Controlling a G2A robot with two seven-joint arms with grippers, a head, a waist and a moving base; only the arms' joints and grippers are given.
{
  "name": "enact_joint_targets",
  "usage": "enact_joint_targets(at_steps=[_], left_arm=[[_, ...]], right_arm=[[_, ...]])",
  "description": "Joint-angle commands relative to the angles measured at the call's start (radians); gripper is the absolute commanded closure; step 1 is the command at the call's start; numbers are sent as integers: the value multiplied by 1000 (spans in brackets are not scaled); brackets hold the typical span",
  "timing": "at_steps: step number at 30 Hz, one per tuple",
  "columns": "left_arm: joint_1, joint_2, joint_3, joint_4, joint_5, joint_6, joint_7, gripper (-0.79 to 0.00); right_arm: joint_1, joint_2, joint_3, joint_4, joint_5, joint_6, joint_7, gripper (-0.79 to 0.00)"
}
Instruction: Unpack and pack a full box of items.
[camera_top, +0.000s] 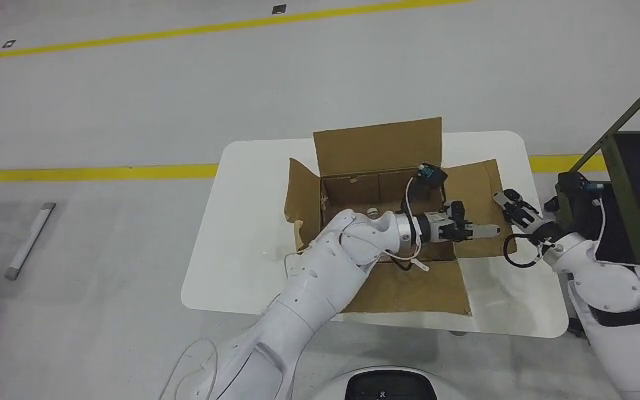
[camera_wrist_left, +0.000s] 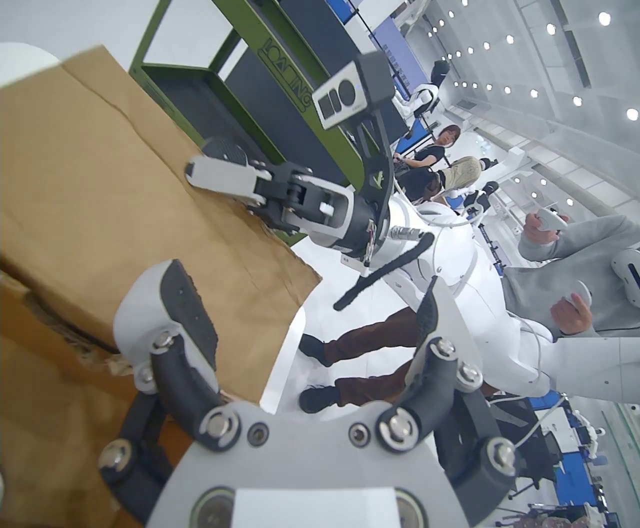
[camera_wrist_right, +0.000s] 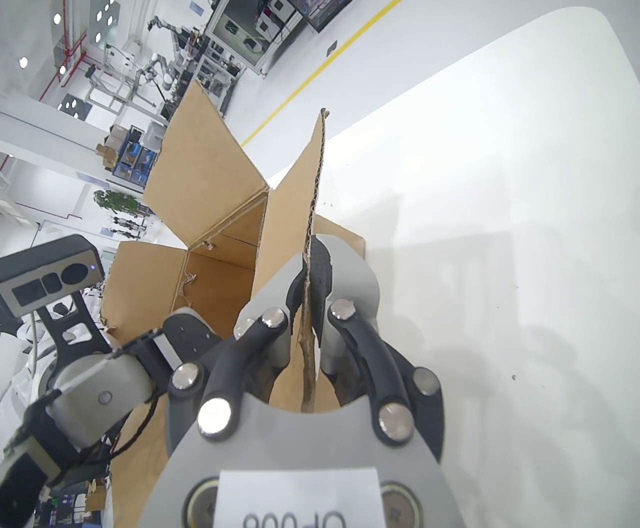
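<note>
— Fingers first: how are they set?

— On the right-hand flap (camera_top: 478, 186) the right fingers (camera_wrist_right: 352, 282) are closed narrow, with the cardboard's free edge pinched between the pads. The left fingers (camera_wrist_left: 187, 305) are spread wide and nothing is held. They are being moved over that same flap, right of centre in the top view.

— And the box (camera_top: 372, 188)?

— It is stood open at the middle of the bench (camera_top: 245, 255), its four flaps opened outward. Its contents cannot be made out, since the opening is crossed by the left arm.

— Why would the flap be gripped like that?

— Most likely it is being drawn back so that the mouth is kept unobstructed. The empty fingers seem to be moving either to take the flap's corner or to be turned down into the box. Which is meant cannot be told.

— What room is left for moving?

— Bare bench is offered at the left of the frame, where items could be set down. At the right it is tighter: the flap's tip lies close to the bench edge, and a green frame (camera_top: 612, 135) stands near the right arm. Any descent into the box would have to be made clear of its right wall, on which a wide-spread finger could be caught.
</note>
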Motion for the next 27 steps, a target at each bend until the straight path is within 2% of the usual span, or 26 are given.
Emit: enact_joint_targets(at_steps=[1, 6, 8, 12, 17, 20, 22, 25, 27], left_arm=[[-2, 14, -23, -15, 40, 21, 7, -785], [3, 62, -59, -84, 254, 171, -31, -785], [26, 82, -93, -131, 282, 220, -51, -785], [59, 124, -131, -239, 445, 355, -172, -785], [125, 161, -203, -399, 520, 535, -309, -785], [145, 176, -219, -461, 634, 698, -408, -785], [167, 179, -243, -492, 607, 758, -434, -785], [178, 183, -249, -490, 626, 785, -460, -785], [190, 182, -268, -483, 577, 802, -447, -785]], right_arm=[[2, 0, -5, 6, -8, -1, -1, 0], [10, 1, -14, 18, -29, -1, -10, 0], [10, 1, -16, 18, -32, -1, -17, 0], [3, 1, -17, 15, -42, -5, -34, 0], [-12, 4, -6, -12, -83, -6, -61, 0], [-20, 6, -2, -29, -125, -12, -74, 0], [-25, 7, -1, -33, -136, -11, -79, 0], [-30, 7, 0, -35, -146, -9, -84, 0], [-34, 7, 1, -34, -149, -10, -88, 0]])
